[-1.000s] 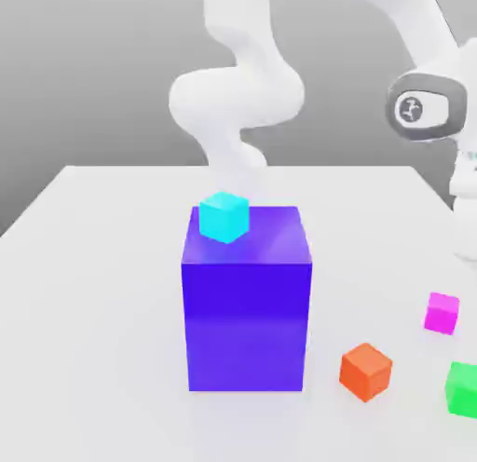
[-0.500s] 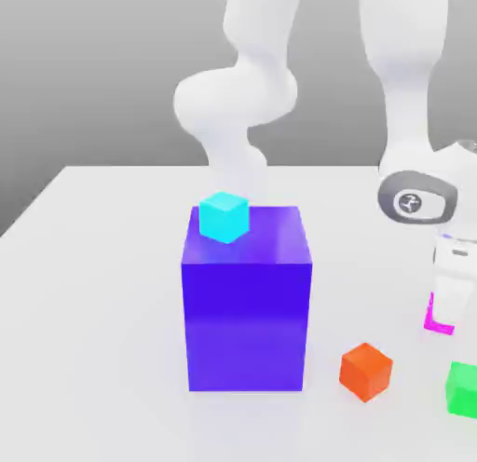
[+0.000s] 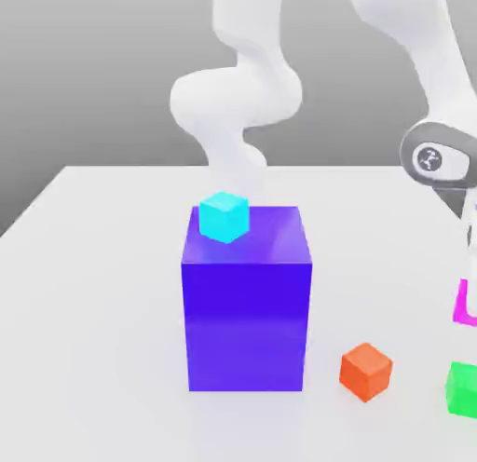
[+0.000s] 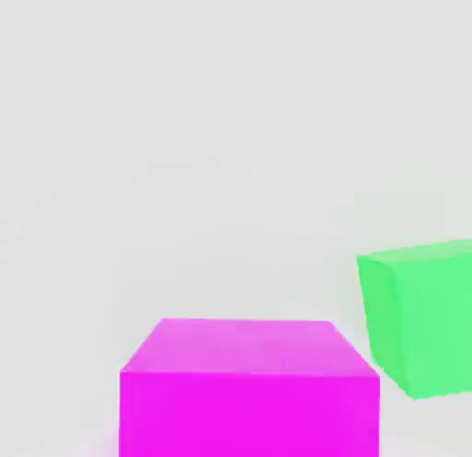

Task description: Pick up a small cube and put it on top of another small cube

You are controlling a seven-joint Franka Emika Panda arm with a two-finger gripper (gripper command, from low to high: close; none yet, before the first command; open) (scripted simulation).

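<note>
Clamping the magenta cube [image 4: 249,414], the narrowed claw [image 3: 472,306] hovers near the green cube [image 3: 463,389].

Exterior view looks slightly down; hand view, close; cubes [image 3: 462,304] shared.

orange cube [image 3: 365,372]: open table [image 3: 102,311] around | blue block [image 3: 247,325]: tall obstacle

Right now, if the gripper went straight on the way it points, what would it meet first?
Pointing down, the gripper holds the magenta cube, which would probably meet the white tabletop first; any gap beneath is unclear.
</note>
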